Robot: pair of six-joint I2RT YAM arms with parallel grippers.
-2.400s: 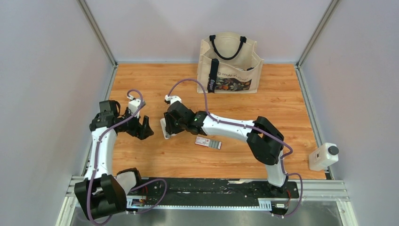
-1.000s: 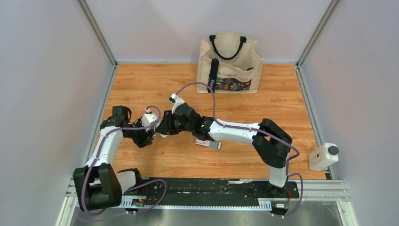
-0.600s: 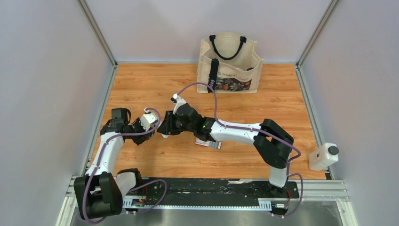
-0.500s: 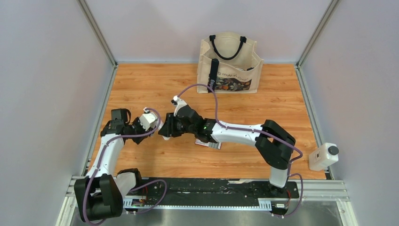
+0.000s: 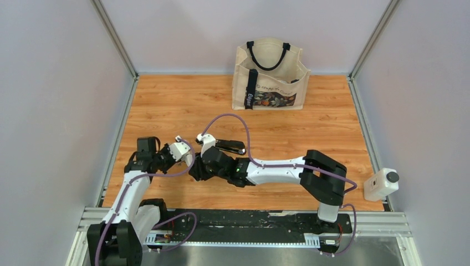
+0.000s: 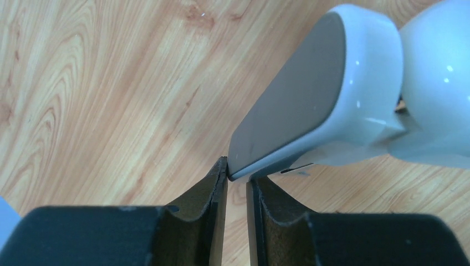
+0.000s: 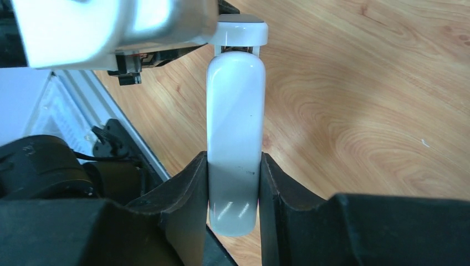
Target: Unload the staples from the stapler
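A white stapler (image 7: 234, 111) is clamped by its body between my right gripper's (image 7: 234, 158) jaws and points toward the left arm. In the left wrist view the stapler (image 6: 310, 105) shows its grey underside. My left gripper (image 6: 237, 176) has narrowed to a slit and pinches the thin end edge of the stapler at its very fingertips. From above, both grippers meet at the near left of the table, the left gripper (image 5: 183, 159) beside the right gripper (image 5: 197, 168). No staples are visible.
A black stapler (image 5: 230, 147) lies on the wooden table (image 5: 177, 105) just behind the right forearm. A cream tote bag (image 5: 270, 72) stands at the back. A white device (image 5: 381, 184) sits outside the table's right edge.
Both grippers have come toward the near edge with the white stapler. The left jaws closed down onto its end. The right arm uncovered the black stapler and now covers the red-and-white box.
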